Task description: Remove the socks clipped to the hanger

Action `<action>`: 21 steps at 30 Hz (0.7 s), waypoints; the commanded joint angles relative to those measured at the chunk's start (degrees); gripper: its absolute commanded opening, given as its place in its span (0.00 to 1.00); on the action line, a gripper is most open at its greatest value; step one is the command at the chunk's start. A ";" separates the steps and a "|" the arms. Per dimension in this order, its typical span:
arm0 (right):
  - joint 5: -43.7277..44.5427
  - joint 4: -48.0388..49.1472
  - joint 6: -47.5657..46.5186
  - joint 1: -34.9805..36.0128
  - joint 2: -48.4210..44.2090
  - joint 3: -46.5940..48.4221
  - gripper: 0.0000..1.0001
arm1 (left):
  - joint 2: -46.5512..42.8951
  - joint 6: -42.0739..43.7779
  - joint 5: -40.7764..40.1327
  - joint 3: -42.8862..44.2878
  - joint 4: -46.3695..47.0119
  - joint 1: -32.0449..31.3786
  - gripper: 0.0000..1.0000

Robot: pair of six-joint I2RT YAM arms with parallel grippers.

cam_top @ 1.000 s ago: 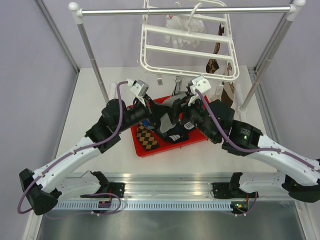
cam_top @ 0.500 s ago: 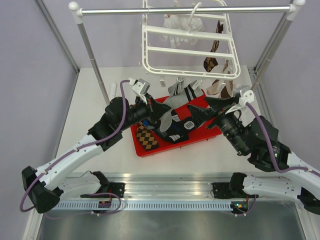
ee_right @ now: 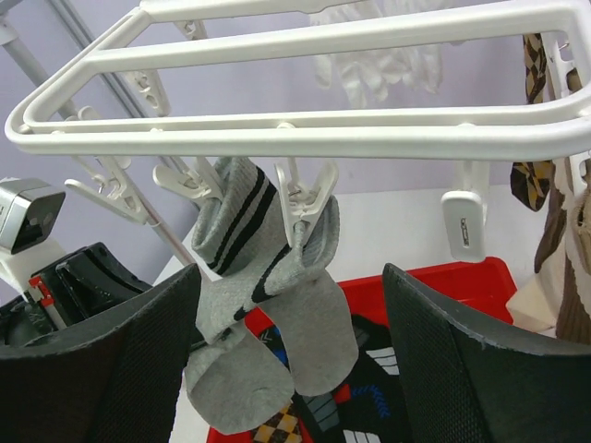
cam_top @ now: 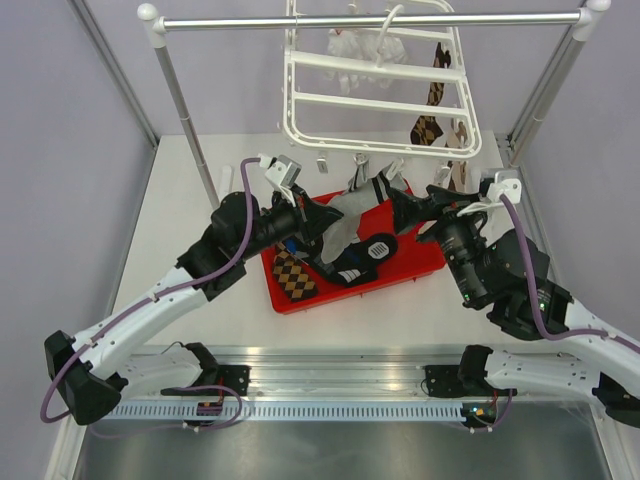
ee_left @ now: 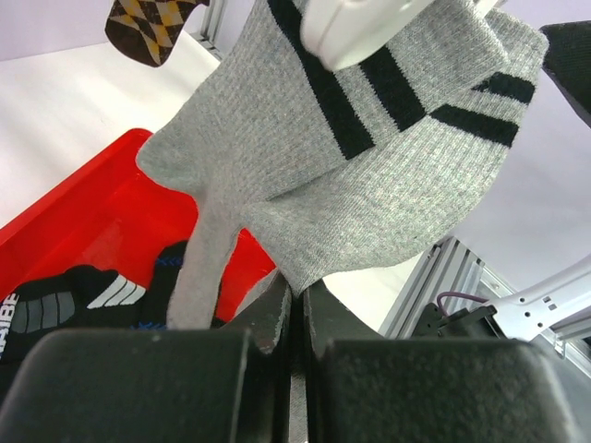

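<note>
- left gripper pinched tight on a grey sock that's clipped to the hanger
- right gripper spread wide, holding nothing, just under the hanger

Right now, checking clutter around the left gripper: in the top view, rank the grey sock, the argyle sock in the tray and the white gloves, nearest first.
1. grey sock: pinched in the left gripper.
2. argyle sock: in the red tray, toward the bases.
3. white gloves: far back, high on the hanger.
</note>
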 commanded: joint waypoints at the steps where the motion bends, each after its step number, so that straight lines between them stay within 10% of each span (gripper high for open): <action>1: 1.21 3.28 -0.90 0.20 0.33 1.53 0.83 | -0.01 -1.57 1.14 2.59 1.49 0.12 0.02; 21: -26.04 5.67 -1.17 -17.73 5.86 3.20 0.81 | -1.06 -1.57 2.19 3.03 0.96 0.12 0.02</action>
